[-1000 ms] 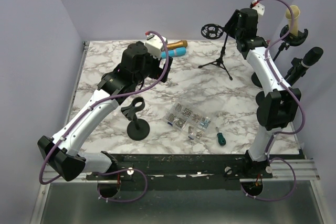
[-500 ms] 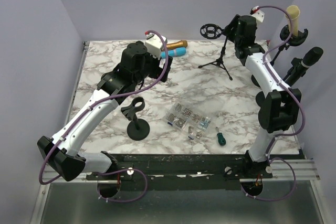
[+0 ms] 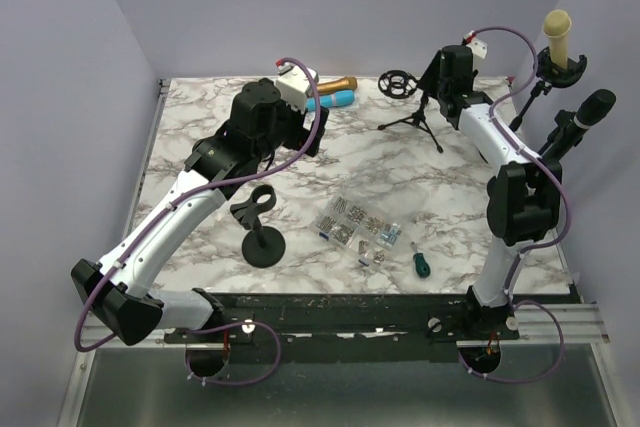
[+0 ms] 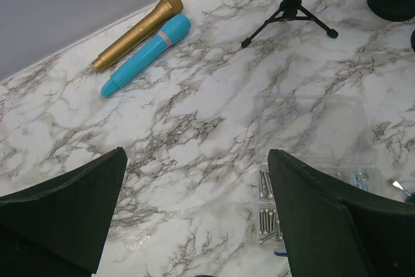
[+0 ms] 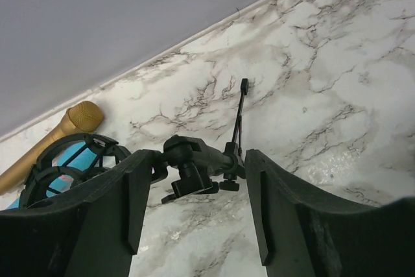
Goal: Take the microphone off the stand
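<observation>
The marbled table [image 3: 200, 137] carries a gold microphone [image 4: 136, 32], blue microphone [image 4: 146, 54], tripod stand [image 3: 415, 112], and screwdriver [image 3: 420, 263].

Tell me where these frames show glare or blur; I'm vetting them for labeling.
Top external: even, soft light, sharp throughout. Left wrist: the black left claw looms soft at the bottom, the gold microphone crisp. Right wrist: a bright sheen on the white marbled tabletop, the black right claw slightly blurred.

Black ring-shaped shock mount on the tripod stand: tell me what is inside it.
The black ring-shaped shock mount holds no microphone. Through it show the marble table and part of a blue microphone lying beyond; the right claw's finger covers its lower edge.
</observation>
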Action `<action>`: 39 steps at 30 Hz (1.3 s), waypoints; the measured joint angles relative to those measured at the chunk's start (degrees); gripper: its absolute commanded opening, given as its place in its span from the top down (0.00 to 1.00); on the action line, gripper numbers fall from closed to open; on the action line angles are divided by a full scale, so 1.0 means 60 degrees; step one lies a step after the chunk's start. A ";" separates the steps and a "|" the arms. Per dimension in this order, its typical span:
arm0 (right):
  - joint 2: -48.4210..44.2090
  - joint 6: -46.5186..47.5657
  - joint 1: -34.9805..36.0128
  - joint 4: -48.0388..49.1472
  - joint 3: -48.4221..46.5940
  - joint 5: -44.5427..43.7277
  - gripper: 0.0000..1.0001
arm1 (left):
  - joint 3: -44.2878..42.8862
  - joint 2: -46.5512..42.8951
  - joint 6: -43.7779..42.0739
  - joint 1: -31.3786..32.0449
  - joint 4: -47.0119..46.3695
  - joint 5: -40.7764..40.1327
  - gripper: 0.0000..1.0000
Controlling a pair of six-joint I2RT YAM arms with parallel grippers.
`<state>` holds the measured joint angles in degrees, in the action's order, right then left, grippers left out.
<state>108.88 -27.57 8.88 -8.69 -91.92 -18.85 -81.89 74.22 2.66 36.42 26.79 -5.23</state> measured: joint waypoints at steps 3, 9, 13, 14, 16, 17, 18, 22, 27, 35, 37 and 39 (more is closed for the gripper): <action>0.0058 0.0117 0.0000 -0.0328 -0.0277 0.0004 0.33 | 0.0000 0.0000 0.0000 0.0004 0.0000 0.0000 0.06; -0.0007 0.0313 0.0000 -0.1158 -0.0557 0.0109 0.00 | 0.0000 0.0000 0.0007 0.0000 0.0007 0.0004 0.05; -0.0262 0.0393 0.0000 -0.1687 -0.0685 0.0270 0.00 | -0.0004 0.0000 0.0036 0.0000 0.0025 0.0044 0.06; -0.0339 0.0397 0.0000 -0.1814 -0.0790 0.0291 0.00 | -0.0004 0.0000 0.0040 0.0000 0.0025 0.0058 0.06; -0.0539 0.0415 0.0000 -0.1942 -0.0987 0.0357 0.00 | -0.0007 0.0000 0.0044 0.0000 0.0036 0.0069 0.06; -0.0667 0.0423 0.0000 -0.2014 -0.1086 0.0404 0.00 | -0.0011 0.0000 0.0044 0.0000 0.0040 0.0069 0.06; -0.0838 0.0426 0.0000 -0.2047 -0.1140 0.0466 0.00 | -0.0011 0.0000 0.0044 0.0000 0.0047 0.0073 0.05; -0.1749 0.0437 0.0000 -0.2197 -0.1180 0.0725 0.00 | -0.0011 0.0000 0.0055 0.0004 0.0058 0.0109 0.06; -0.3432 0.0572 0.0000 -0.2269 -0.0550 0.0980 0.00 | -0.0011 0.0000 0.0102 0.0004 0.0062 0.0197 0.05; -0.7388 0.1020 0.0004 -0.2076 0.2127 0.0572 0.00 | -0.0011 0.0000 0.0106 0.0288 0.0073 0.0200 0.05; -0.8233 0.1118 0.0000 -0.2014 0.2612 0.0120 0.00 | -0.0011 0.0000 0.0106 0.0401 0.0076 0.0200 0.05; -0.8899 0.1184 0.0000 -0.2004 0.2925 -0.0452 0.00 | -0.0011 0.0000 0.0102 0.0550 0.0080 0.0193 0.05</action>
<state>55.48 -20.47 8.88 -20.71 -74.37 -21.56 -81.95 74.22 3.27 39.72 27.27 -4.08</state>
